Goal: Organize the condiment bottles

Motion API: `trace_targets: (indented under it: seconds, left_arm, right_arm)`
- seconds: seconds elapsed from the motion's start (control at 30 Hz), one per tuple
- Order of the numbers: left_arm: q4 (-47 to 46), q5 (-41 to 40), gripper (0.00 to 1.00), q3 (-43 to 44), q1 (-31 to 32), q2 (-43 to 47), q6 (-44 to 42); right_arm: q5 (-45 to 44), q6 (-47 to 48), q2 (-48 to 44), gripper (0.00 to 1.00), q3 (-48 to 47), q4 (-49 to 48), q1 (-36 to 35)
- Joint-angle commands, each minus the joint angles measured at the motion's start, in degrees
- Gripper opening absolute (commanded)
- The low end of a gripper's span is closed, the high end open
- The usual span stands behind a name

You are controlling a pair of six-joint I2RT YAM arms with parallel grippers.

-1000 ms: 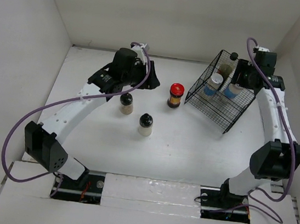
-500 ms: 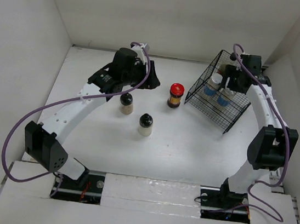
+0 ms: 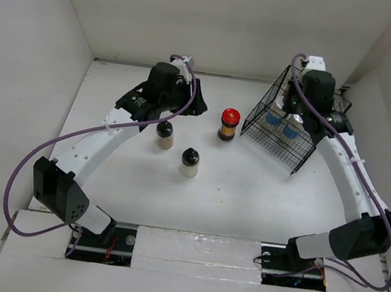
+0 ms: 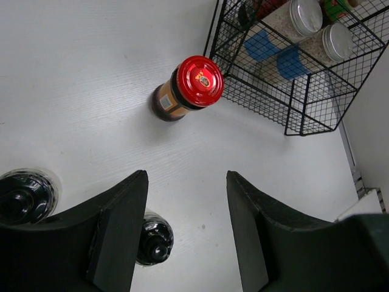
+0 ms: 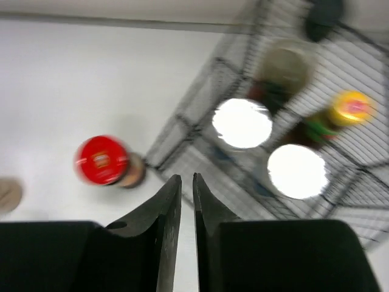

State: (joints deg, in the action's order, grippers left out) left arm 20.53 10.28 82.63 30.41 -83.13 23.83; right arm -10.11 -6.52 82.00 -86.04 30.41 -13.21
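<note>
The right gripper (image 5: 181, 201) has lifted clear of the black wire basket (image 3: 302, 158) at the table's far right corner, jaws together and empty, while the left gripper (image 4: 185, 225) hovers half-open beside the red-lidded glass jar (image 4: 193, 85), which a careless reach could topple.

the top camera looks down from above and behind the arm bases. both wrist cameras look steeply down, closer in, sharing the red-lidded jar (image 4: 193, 85) and the wire basket (image 4: 292, 118).

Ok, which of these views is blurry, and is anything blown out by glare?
The right wrist view is motion-blurred: the wire basket smears, and the two silver jar lids glare to plain white. The left wrist view is sharp, the red-lidded jar crisp. The top external view is evenly lit, with soft shadows.
</note>
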Motion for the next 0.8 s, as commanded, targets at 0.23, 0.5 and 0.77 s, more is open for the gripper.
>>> trace_targets:
  seconds: [0.23, 0.5, 0.77]
  left_arm:
    - [1.35, -4.30, 0.47, 5.79, -2.38, 0.96, -0.19]
    - [4.87, -13.87, 0.52, 4.12, -3.08, 2.79, 3.93]
    - [0.39, 1.22, 0.54, -2.30, -15.47, 3.86, 9.04]
  right_arm:
    - [5.72, 3.45, 13.78, 0.87, -6.93, -2.82, -16.84]
    - [5.10, 4.85, 25.57, 0.97, -14.59, 2.54, -16.85]
    - [4.40, 3.62, 26.11, 0.97, -10.90, 0.17, -15.80]
